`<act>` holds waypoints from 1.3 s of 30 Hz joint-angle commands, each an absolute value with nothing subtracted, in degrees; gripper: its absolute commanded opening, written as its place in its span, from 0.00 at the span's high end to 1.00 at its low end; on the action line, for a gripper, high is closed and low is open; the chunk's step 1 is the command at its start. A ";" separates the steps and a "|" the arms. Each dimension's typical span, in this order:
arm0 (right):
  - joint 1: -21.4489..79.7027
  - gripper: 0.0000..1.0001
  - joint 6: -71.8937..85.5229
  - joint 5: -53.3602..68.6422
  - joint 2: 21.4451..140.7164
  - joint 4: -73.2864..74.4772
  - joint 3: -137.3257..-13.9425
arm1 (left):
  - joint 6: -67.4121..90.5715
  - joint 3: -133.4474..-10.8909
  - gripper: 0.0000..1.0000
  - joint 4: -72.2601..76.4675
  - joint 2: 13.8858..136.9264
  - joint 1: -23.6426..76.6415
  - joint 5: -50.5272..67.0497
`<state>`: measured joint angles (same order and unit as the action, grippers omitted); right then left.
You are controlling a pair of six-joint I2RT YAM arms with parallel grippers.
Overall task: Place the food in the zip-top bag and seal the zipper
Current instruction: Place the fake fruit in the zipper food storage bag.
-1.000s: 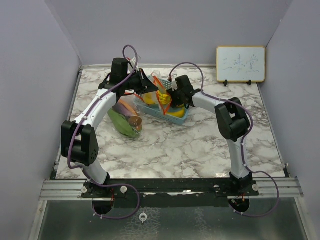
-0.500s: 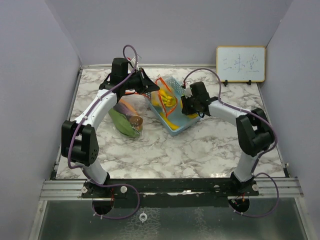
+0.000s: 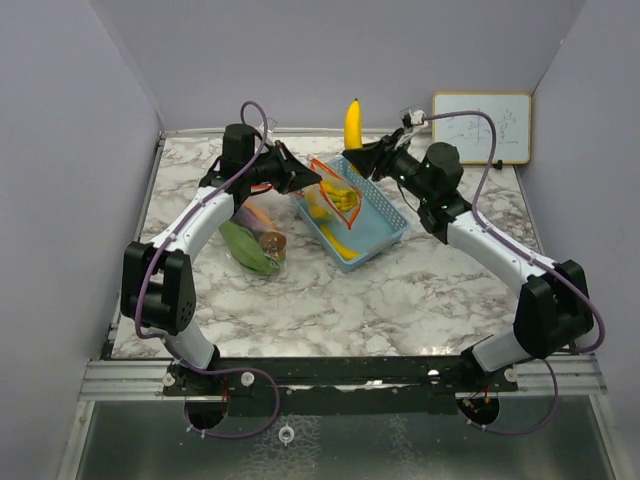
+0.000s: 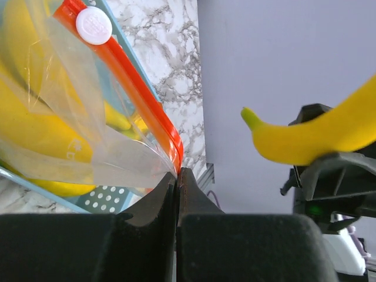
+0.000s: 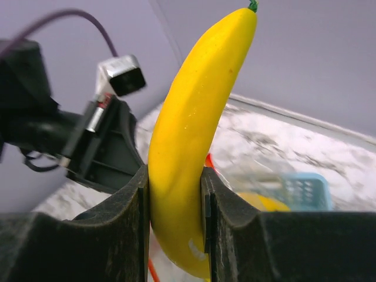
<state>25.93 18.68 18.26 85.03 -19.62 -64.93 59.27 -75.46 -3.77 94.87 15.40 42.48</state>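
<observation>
My right gripper is shut on a yellow banana, held upright high near the back wall; in the right wrist view the banana fills the gap between both pads. My left gripper is shut on the zip-top bag's orange zipper edge, holding the clear bag up over the blue basket. A white slider sits on the zipper. More bananas show through the film. A green leafy vegetable, a carrot, an eggplant and a brown fruit lie left of the basket.
A small whiteboard leans against the back wall at the right. Grey walls close in the marble table on three sides. The two wrists stand close together above the basket.
The right gripper closed on a banana in the basket, then lifted it up and back toward the rear wall. The basket swung round to a slant. The left gripper kept its hold.
</observation>
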 commanded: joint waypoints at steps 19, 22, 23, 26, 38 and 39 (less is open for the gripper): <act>26.27 0.98 62.40 29.36 111.41 -78.49 -59.76 | 66.85 -70.03 1.00 1.78 89.88 15.38 40.43; 26.28 0.97 62.10 30.45 114.84 -77.80 -61.58 | 67.69 -70.15 1.00 2.88 90.15 15.38 40.84; 26.28 0.97 62.31 30.84 115.88 -77.90 -62.10 | 67.80 -70.31 1.00 2.96 90.29 15.37 40.87; 26.57 0.98 61.59 31.33 117.93 -77.46 -63.36 | 67.97 -70.65 1.00 3.17 90.72 15.36 41.11; 26.89 0.98 34.32 25.18 117.36 -58.96 -69.76 | 70.92 -68.91 1.00 6.88 91.23 15.37 43.02; 26.88 0.98 31.60 24.66 117.34 -57.60 -70.12 | 70.93 -68.83 1.00 6.86 91.31 15.34 43.10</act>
<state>26.81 48.58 28.47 117.73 -69.10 -67.70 69.84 -68.82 3.11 91.50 15.33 40.84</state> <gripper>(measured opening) 0.311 0.012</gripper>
